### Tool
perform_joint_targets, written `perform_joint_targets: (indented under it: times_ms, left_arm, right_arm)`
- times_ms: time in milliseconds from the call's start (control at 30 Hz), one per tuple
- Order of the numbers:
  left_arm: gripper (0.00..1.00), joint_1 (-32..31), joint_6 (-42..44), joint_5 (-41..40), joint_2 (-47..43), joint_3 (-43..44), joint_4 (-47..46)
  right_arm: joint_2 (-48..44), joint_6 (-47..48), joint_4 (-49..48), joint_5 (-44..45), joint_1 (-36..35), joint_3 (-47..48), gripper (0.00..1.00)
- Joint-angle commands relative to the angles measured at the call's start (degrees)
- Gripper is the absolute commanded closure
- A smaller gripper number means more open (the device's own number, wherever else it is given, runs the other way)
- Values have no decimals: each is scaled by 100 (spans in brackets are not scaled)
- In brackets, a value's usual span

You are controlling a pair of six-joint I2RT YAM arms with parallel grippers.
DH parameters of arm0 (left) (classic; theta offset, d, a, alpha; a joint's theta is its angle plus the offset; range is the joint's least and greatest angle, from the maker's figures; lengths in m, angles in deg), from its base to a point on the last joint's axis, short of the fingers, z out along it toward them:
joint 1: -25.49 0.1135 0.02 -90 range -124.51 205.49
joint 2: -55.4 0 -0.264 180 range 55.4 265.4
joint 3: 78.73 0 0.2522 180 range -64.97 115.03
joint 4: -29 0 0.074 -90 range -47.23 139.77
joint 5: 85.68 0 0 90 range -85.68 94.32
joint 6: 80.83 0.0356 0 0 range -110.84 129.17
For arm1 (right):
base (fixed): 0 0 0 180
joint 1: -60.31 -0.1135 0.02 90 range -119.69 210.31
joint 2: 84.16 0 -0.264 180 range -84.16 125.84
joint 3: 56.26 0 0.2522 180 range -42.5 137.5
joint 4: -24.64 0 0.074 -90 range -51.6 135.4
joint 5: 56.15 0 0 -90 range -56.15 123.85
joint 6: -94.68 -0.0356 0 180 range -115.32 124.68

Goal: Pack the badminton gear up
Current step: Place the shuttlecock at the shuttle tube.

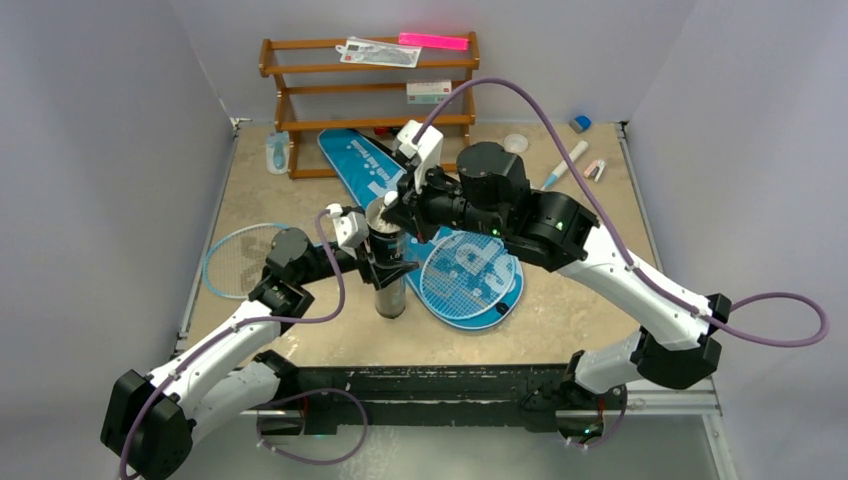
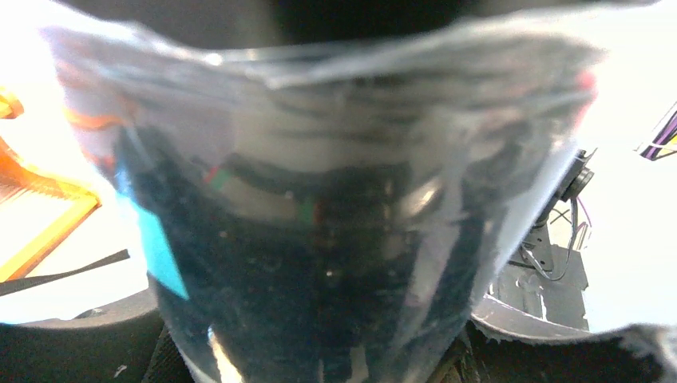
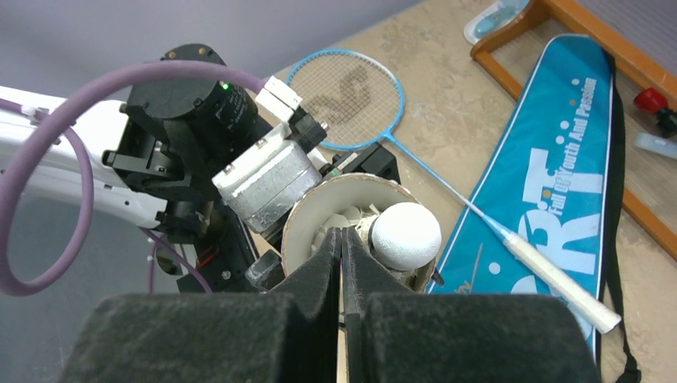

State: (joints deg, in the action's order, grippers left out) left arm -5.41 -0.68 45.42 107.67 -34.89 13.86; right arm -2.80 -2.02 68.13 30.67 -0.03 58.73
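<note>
Tube: the black tube (image 1: pixel 388 296) stands upright near the middle of the worktop (image 1: pixel 590 300), just beside the wide end of the blue bag (image 1: pixel 345 158).
Left gripper: my left gripper (image 1: pixel 386 262) has its jaws clamped round the tube's middle, and its wrist view shows mostly tube wall.
Shuttlecock: one white shuttlecock (image 3: pixel 405 234) sits cork-up in the tube's open mouth. I can't tell how many lie below it.
Right gripper: my right gripper (image 3: pixel 342 236) is at the mouth, jaws pressed together just beside the cork, with nothing seen between them.
Rackets: one racket (image 1: pixel 240 262) has its head on the worktop left of the tube and its handle resting on the bag. The other (image 1: pixel 470 278) lies on top of the bag's wide end.
Bag: it lies flat, with neither racket inside.
Progress: I judge shuttlecock loading to be near done. Closing the tube and bagging both rackets remain.
</note>
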Motion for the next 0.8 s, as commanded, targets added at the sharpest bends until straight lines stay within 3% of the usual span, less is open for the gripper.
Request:
perform_joint_targets:
  times_ms: [0, 300, 533, 767]
  left_arm:
    - [57, -18, 55, 157, 15, -73, -206]
    - [57, -21, 0, 184, 36, -73, -266]
    - [57, -20, 22, 180, -42, -95, -197]
    - [57, -21, 38, 186, -68, -99, -159]
  right_arm:
    - [-261, 206, -148, 107, -13, 382, 100]
    - [-297, 422, -483, 654, 4, 408, 95]
    - [-340, 385, -819, 784, -4, 18, 82]
    - [-526, 177, -1013, 783, -3, -532, 79]
